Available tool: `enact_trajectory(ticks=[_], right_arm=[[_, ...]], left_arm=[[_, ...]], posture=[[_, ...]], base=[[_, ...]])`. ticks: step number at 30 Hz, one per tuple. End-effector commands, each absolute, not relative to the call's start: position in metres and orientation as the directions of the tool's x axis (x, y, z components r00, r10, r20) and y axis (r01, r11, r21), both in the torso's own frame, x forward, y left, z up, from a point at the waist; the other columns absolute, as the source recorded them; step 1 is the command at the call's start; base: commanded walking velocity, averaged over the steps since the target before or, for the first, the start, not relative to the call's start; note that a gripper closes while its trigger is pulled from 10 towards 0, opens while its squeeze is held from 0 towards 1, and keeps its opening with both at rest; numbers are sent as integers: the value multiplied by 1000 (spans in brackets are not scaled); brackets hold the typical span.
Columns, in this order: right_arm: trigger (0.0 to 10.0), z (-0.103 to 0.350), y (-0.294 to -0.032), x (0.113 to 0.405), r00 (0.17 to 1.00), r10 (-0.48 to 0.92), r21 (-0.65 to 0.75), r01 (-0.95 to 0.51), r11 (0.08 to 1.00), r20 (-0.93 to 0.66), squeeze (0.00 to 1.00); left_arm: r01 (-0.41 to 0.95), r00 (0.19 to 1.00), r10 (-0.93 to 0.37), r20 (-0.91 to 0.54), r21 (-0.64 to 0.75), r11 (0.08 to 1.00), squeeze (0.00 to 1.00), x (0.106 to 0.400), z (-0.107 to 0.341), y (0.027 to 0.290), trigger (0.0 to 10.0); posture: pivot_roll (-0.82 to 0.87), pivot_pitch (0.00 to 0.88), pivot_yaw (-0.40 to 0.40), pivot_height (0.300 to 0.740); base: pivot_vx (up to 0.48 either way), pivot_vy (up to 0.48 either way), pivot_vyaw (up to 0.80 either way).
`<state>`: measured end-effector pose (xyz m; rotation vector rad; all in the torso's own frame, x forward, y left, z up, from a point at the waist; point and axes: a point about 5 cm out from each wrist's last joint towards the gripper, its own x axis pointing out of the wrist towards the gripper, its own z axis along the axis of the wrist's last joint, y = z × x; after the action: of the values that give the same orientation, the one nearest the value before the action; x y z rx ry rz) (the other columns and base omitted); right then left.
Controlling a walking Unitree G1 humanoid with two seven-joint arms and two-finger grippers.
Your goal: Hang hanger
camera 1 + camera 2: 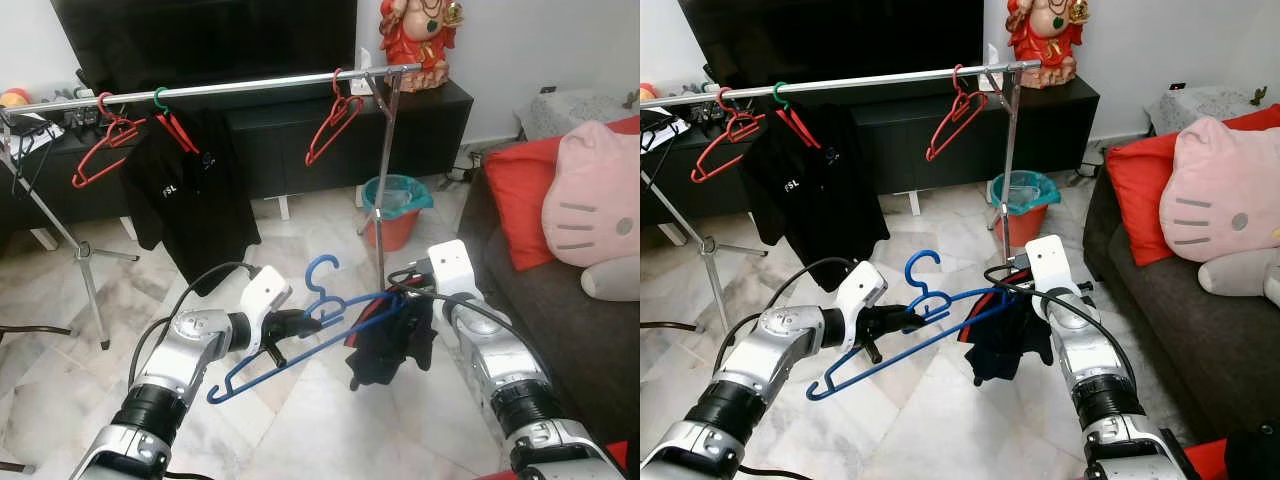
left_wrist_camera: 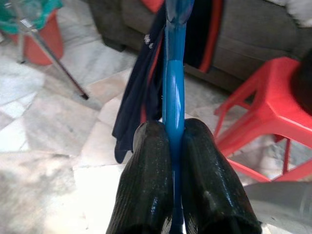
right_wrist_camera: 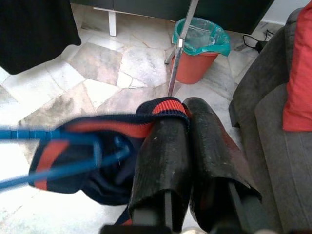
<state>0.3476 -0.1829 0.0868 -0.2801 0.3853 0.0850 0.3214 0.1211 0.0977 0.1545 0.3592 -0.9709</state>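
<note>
Blue hanger [image 1: 300,335] sitting mid-frame, left gripper [image 1: 305,322] pinching its neck; right gripper [image 1: 431,277] clamping the dark garment [image 1: 390,345] at its end.

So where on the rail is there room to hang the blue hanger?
The widest bare stretch of the rail lies between the black shirt on its green hook and the lone red hanger near the right post. The left end is crowded with red hangers. Only the left hand holds the blue hanger.
</note>
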Motion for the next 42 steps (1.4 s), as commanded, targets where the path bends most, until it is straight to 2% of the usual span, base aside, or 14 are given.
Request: enact_trajectory(ticks=[1,11,20,26,30,34,40,42], right_arm=[[10000,98,-177,352,937,50,-245,-142,959,-346,0],[10000,98,-174,352,933,68,-229,-158,960,-355,0],[10000,102,-169,353,934,90,-216,-173,961,-345,0],[10000,110,-165,353,940,105,-213,-181,960,-326,0],[10000,110,-165,351,940,106,-213,-182,960,-325,0],[10000,111,-163,350,939,110,-211,-186,960,-326,0],[10000,112,-157,346,928,148,-212,-229,950,-341,0],[10000,113,-156,344,928,152,-209,-232,950,-341,0]], left_arm=[[815,540,-771,-339,-20,579,0,327,104,124,10000],[875,423,-848,-318,-101,474,0,316,104,115,10000],[867,444,-835,-325,-79,492,0,319,104,114,10000],[821,534,-773,-343,-6,570,0,328,102,116,10000],[813,549,-768,-330,-1,582,0,330,103,115,10000],[815,545,-775,-320,-13,579,0,330,104,113,10000],[851,484,-821,-303,-56,522,0,325,105,109,10000],[845,494,-814,-304,-51,532,0,326,105,109,10000]], posture=[[-231,0,57,740],[-229,0,57,740],[-232,0,59,740],[-233,0,60,740],[-233,0,61,740],[-234,0,60,740],[-234,0,59,740],[-234,0,59,740]], base=[[0,0,0],[0,0,0],[0,0,0],[0,0,0],[0,0,0],[0,0,0],[0,0,0],[0,0,0]])
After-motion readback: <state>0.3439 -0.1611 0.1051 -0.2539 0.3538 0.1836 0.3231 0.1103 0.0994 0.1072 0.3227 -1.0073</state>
